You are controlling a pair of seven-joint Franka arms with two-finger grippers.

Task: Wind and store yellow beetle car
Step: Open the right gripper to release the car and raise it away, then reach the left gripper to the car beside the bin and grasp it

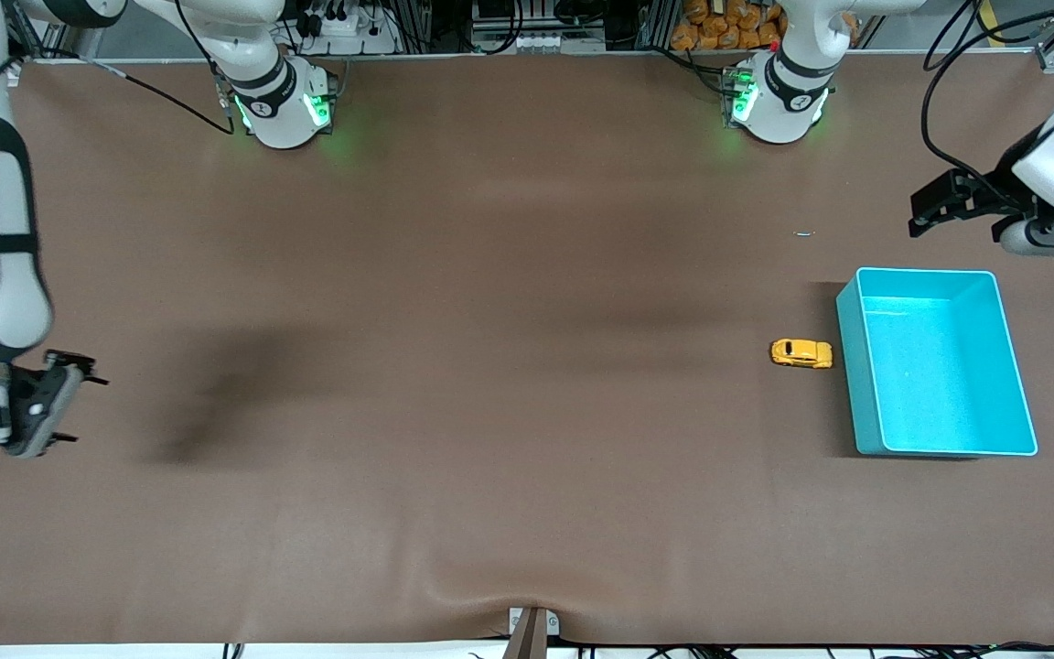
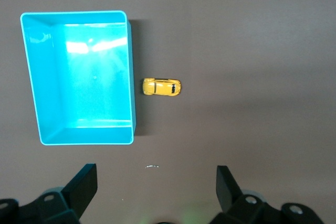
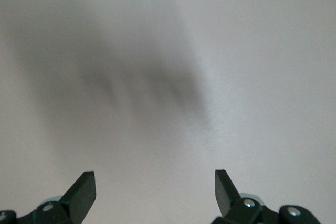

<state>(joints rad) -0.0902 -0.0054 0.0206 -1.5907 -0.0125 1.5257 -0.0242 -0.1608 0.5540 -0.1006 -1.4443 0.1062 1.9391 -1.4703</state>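
Observation:
The yellow beetle car (image 1: pixel 801 353) stands on the brown table right beside the teal bin (image 1: pixel 867 375), on the bin's side toward the right arm's end. It also shows in the left wrist view (image 2: pixel 161 87), next to the bin (image 2: pixel 131 103), which has nothing in it. My left gripper (image 1: pixel 925 212) is open and empty, up in the air at the left arm's end of the table; in its own wrist view (image 2: pixel 156 178) it is apart from the car. My right gripper (image 1: pixel 88 407) is open and empty over bare table at the right arm's end (image 3: pixel 155 182).
A small pale scrap (image 1: pixel 804 233) lies on the table, farther from the front camera than the car. The two arm bases (image 1: pixel 285 105) stand along the table's back edge. A bracket (image 1: pixel 532 631) sits at the table's front edge.

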